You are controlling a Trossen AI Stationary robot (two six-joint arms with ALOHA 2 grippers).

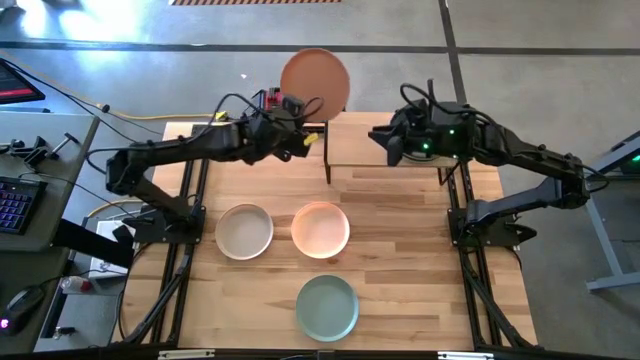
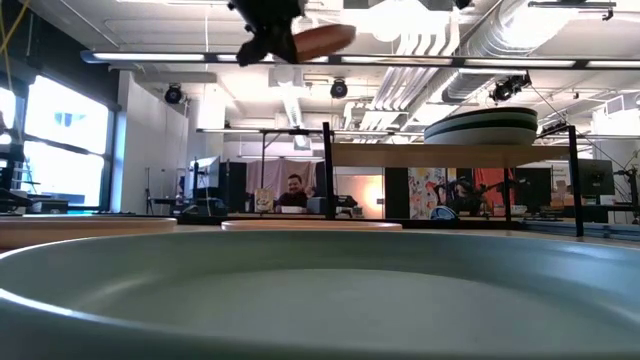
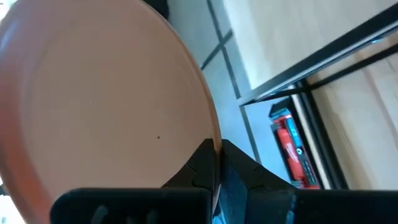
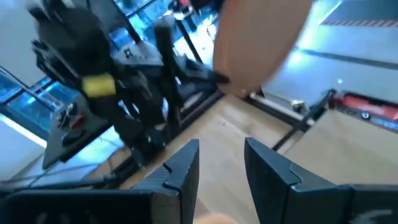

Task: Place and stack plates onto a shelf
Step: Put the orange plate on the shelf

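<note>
High cam looks straight down on my whole table [image 1: 400, 230]; low cam sits at tabletop level, lens nearly against the sage plate [image 2: 320, 295], facing the room. My wrist cams look fwd past my fingers, close-up; all four views share the terracotta plate [image 1: 315, 80].

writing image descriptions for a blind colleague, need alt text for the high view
Seen from above, the left gripper holds a terracotta plate raised beyond the shelf; the right gripper hovers above the shelf. Three plates lie on the wooden table.
</note>
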